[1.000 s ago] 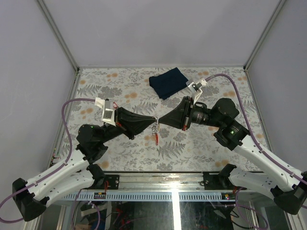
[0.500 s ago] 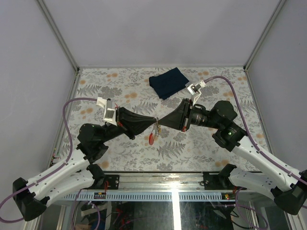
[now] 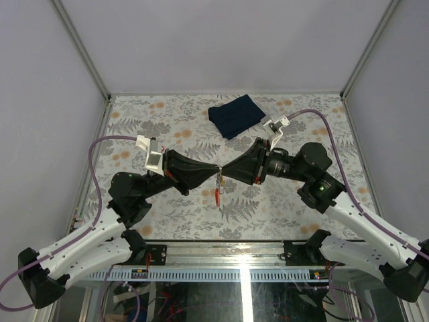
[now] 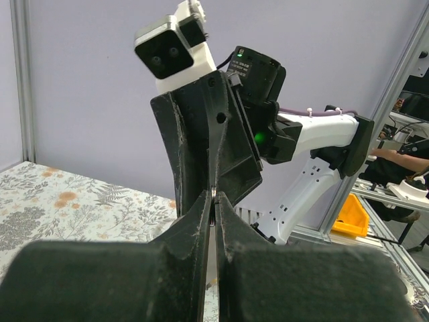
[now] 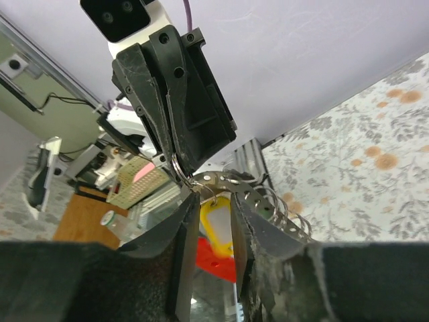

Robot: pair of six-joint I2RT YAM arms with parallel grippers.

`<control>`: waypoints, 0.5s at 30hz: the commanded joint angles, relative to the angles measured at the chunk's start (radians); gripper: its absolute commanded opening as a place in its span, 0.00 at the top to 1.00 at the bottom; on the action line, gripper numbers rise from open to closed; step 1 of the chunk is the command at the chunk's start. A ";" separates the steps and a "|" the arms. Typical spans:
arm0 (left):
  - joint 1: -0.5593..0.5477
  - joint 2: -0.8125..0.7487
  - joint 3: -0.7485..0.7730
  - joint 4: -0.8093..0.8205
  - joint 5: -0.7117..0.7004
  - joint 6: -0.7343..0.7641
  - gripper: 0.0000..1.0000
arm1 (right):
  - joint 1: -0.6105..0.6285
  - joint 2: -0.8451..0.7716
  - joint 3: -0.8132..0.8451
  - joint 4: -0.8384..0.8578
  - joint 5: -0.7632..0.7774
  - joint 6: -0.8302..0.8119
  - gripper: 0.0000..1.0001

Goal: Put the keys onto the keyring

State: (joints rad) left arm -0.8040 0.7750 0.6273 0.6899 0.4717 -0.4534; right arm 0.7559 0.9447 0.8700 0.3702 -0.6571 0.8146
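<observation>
**Left gripper pinches the keyring; right gripper parted beside it**

The two arms meet tip to tip above the middle of the table (image 3: pixel 167 208). The left gripper (image 3: pixel 214 169) is closed tight. In its wrist view the fingers (image 4: pixel 194 235) press together with only a sliver of silvery ring showing at the tips. That ring is the keyring (image 3: pixel 218 180), which hangs down from this pinch, clear of the table. Its red tag (image 3: pixel 216 195) dangles lowest.

The right gripper (image 3: pixel 224 170) faces the left one, tips just beside the pinch point. Its jaws stand partly apart, and its wrist view shows a clear gap between the fingers (image 5: pixel 182 255). Nothing is seen clamped in them. The ring sits just beyond these fingertips, at the end of the left gripper. The yellow key (image 5: pixel 213 225) hangs in line with the gap, just below the ring, with the tag under it. The key is threaded on the loop. The green key cannot be made out in any view.

A folded cloth (image 3: pixel 234 115) lies at the far side, well apart from the grippers.
</observation>
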 commanded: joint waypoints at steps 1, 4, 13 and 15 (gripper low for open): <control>0.004 -0.014 0.043 0.059 0.008 0.010 1.00 | -0.006 -0.075 0.008 0.002 0.030 -0.193 0.67; 0.005 -0.018 0.043 0.056 0.010 0.012 1.00 | -0.006 -0.106 0.001 0.005 0.046 -0.301 0.66; 0.004 -0.003 0.053 0.057 0.033 0.010 1.00 | -0.006 -0.094 0.009 0.047 -0.046 -0.438 0.67; 0.004 0.001 0.055 0.058 0.038 0.009 1.00 | -0.006 -0.083 0.010 0.052 -0.055 -0.439 0.66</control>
State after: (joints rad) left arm -0.8040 0.7753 0.6434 0.6899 0.4904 -0.4534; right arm 0.7551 0.8398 0.8604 0.3687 -0.6670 0.4427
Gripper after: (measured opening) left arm 0.008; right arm 0.328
